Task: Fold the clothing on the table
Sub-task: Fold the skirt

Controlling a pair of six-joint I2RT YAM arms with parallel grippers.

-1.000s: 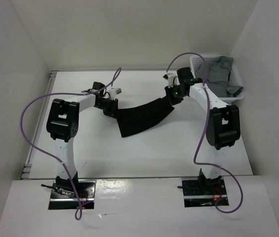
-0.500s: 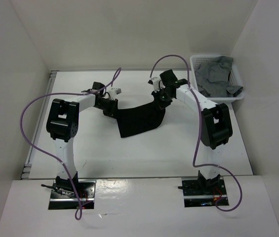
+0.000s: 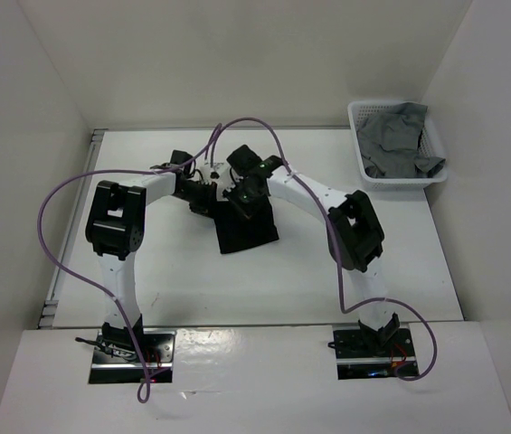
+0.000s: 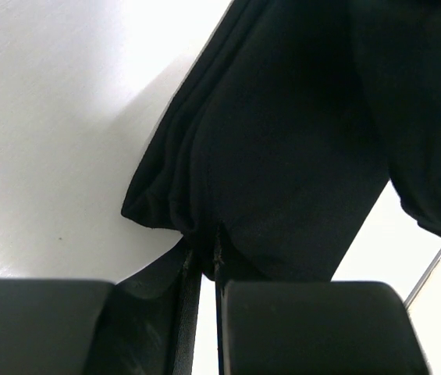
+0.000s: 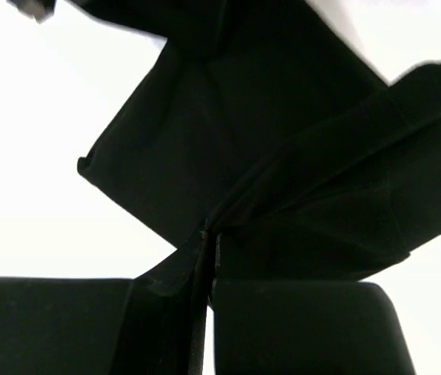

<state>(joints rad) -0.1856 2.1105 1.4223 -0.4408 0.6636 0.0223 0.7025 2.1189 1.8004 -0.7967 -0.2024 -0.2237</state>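
Top external view shows the clothing [image 3: 253, 233] doubled over near the middle of the table [image 3: 345, 271], with the right gripper [image 3: 247, 195] holding one end just beside the left gripper [image 3: 204, 202] — a fold in half, partway done by my reading. Each wrist view shows jaws pinched nearly closed on a black cloth edge. The next move likely calls for laying the right-hand end down over the left-hand one, edges matched, before either pinch lets go.

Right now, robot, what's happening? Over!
Left gripper shut on the clothing. Right gripper shut on it too, close beside the left. Nothing blocking; basket off at far right.
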